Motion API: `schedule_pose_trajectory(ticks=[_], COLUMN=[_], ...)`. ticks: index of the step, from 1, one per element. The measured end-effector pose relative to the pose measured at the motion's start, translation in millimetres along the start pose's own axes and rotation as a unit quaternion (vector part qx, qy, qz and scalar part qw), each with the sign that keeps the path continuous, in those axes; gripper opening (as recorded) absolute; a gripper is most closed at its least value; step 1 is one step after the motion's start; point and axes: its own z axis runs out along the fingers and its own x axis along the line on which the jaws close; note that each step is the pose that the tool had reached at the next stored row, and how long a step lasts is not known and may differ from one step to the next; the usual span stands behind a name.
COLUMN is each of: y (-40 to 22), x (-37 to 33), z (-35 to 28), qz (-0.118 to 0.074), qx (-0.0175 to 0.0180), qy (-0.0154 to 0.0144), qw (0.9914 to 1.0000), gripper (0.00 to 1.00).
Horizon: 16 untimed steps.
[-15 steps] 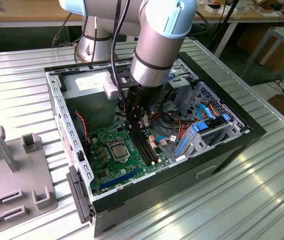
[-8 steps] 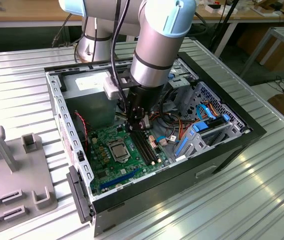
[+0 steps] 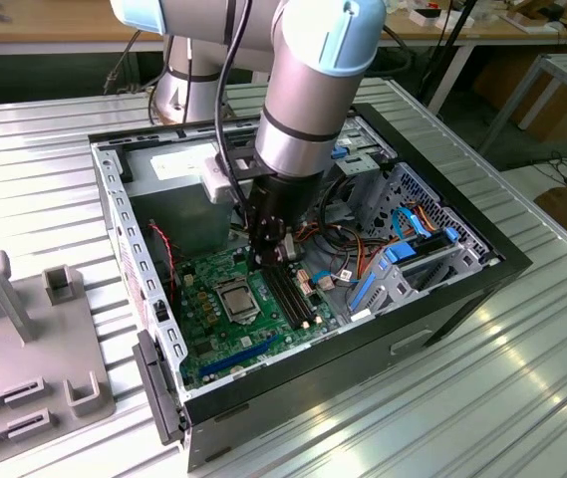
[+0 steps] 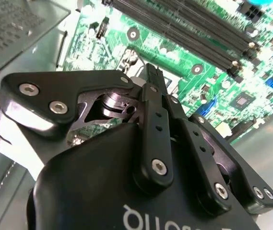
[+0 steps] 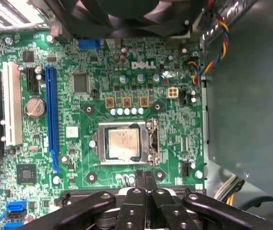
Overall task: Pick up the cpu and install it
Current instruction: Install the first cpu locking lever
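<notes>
- Black metal gripper (image 5: 145, 178) with bolted linkage arms sits nearest the lens in both wrist views; its two slim fingers (image 4: 154, 76) are pressed together with nothing between them.
- Just beyond the fingertips in the first wrist view lies the small square cpu with a dull silver-grey metal top (image 5: 123, 143), seated flat inside the square silver-and-black socket frame (image 5: 151, 143) on the green motherboard (image 5: 98, 72).
- Near the socket, the board carries a long blue slot (image 5: 51, 115), a white slot (image 5: 14, 103) and a round coin battery (image 5: 34, 107).
- From the exterior view, the grey robot arm (image 3: 308, 90) reaches down into the open black computer case (image 3: 432, 299), which rests on a ribbed metal table (image 3: 522, 388).
- Its gripper (image 3: 268, 261) hangs just over the board, close beside the cpu (image 3: 236, 296) and not touching it.
- Dark memory slots (image 3: 293, 294) run along the exterior view's right of the socket.
</notes>
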Motion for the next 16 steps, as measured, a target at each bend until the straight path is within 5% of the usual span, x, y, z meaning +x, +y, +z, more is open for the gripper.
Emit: schedule_pose_trajectory(ticks=[4,9,16], y=[0.5,1.6,6.9], x=[0.9,5.8,11.2], z=[0.3,1.2,2.8], qz=[-0.007,-0.012,-0.019], qx=[0.0103,0.019,0.0277], qy=[0.0,-0.0001,-0.0002], qw=[0.99992,0.99975,0.99944], gripper=[0.11,0.11,0.11])
